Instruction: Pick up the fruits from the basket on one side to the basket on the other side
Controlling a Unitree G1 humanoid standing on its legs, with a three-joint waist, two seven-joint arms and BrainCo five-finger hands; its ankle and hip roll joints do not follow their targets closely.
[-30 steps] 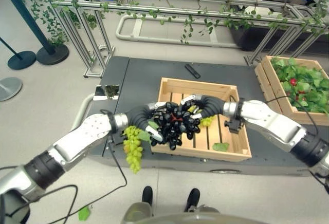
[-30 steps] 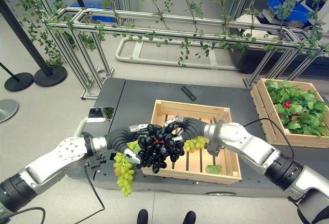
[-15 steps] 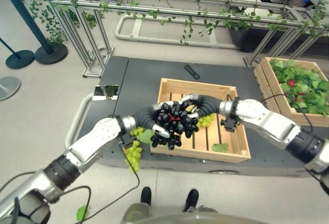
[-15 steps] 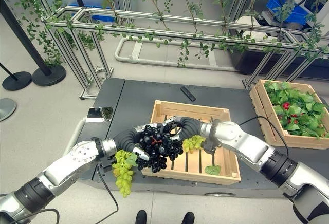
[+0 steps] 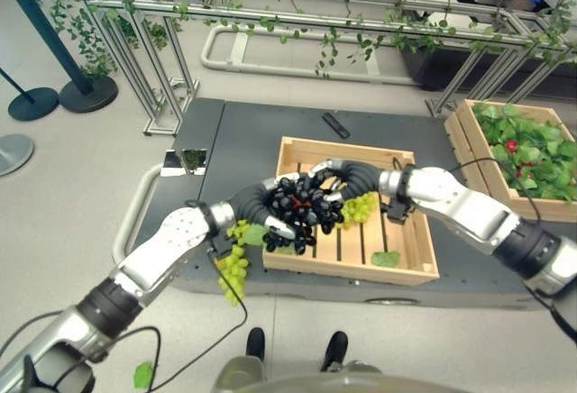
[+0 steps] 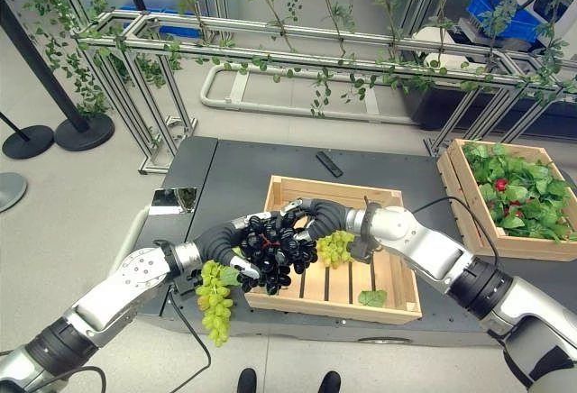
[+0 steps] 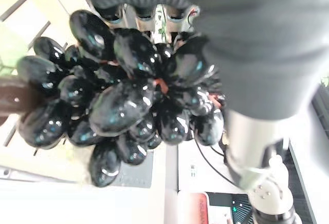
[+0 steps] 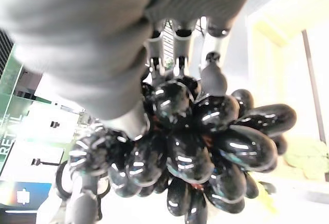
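A bunch of black grapes [image 5: 302,213] hangs over the left front part of the wooden crate [image 5: 410,273]. My left hand [image 5: 261,205] curls round it from the left. My right hand [image 5: 341,177] curls over it from the right. Close up, the black grapes [image 7: 123,106] sit under the left hand's fingers [image 7: 157,16], and the same grapes [image 8: 200,147] under the right hand's fingers [image 8: 213,77]. A green grape bunch [image 5: 233,271] dangles below my left wrist, outside the crate's left front corner. Another green bunch [image 5: 359,207] lies in the crate.
The crate stands on a dark table [image 5: 243,136] with a black remote [image 5: 336,124] behind it. A green leaf [image 5: 387,258] lies in the crate. A second crate [image 5: 527,154] of leaves and red fruit stands at the right. A metal frame with vines [image 5: 297,1] runs behind.
Both hands have kept the black grapes over the crate's front left part. The dangling green bunch stays by the crate's corner.
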